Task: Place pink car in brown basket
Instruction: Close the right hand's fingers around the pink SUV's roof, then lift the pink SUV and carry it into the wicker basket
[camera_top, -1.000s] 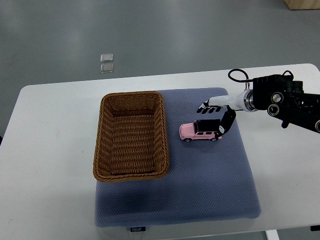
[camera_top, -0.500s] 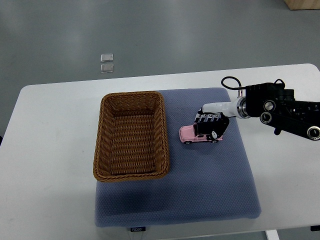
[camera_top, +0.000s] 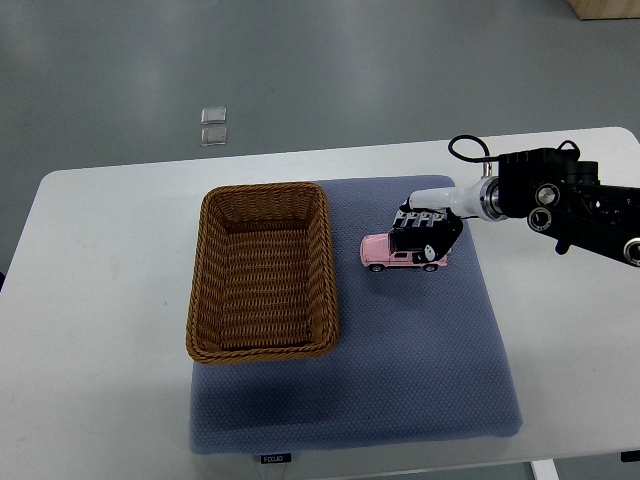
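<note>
Pink car (camera_top: 385, 252), right of the brown basket (camera_top: 263, 272), sits clamped in my right hand (camera_top: 424, 236); a shallow grip could drop it short.

A white, round-cornered worktop (camera_top: 100, 300) carries a large blue-grey padded fabric mat (camera_top: 400, 360), which lies flat at its middle and reaches the near edge. A small dark label (camera_top: 273, 459) sits on the mat's near edge. The worktop stands on a grey floor (camera_top: 350, 70), where two small clear square pieces (camera_top: 213, 126) lie one behind the other, well apart from the worktop's far edge.
</note>
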